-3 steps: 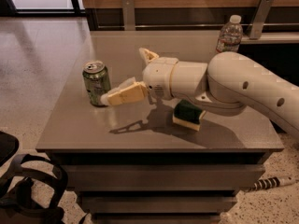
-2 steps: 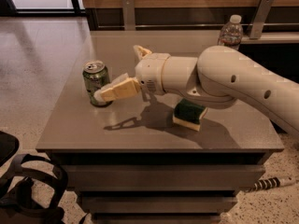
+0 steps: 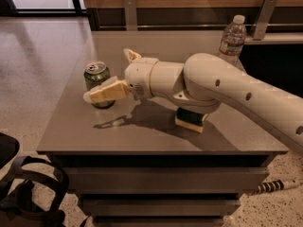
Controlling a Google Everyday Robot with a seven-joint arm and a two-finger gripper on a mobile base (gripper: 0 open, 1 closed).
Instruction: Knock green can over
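Observation:
The green can (image 3: 96, 75) stands upright on the left part of the grey table (image 3: 142, 131), silver top and pull tab showing. My gripper (image 3: 108, 74) is at the can's right side, on the end of the white arm that reaches in from the right. It is open. Its near finger (image 3: 106, 91) lies across the front of the can's lower half, touching or nearly touching it. The other finger (image 3: 130, 56) points up and back, behind and to the right of the can.
A green-and-yellow sponge (image 3: 190, 119) lies under the arm at mid table. A clear plastic water bottle (image 3: 232, 34) stands at the back right. The table's left edge is close to the can. A dark bag (image 3: 28, 193) sits on the floor at the lower left.
The gripper and arm have moved left toward the can. The near finger now overlaps the can's lower front. The can still stands upright in the same place.

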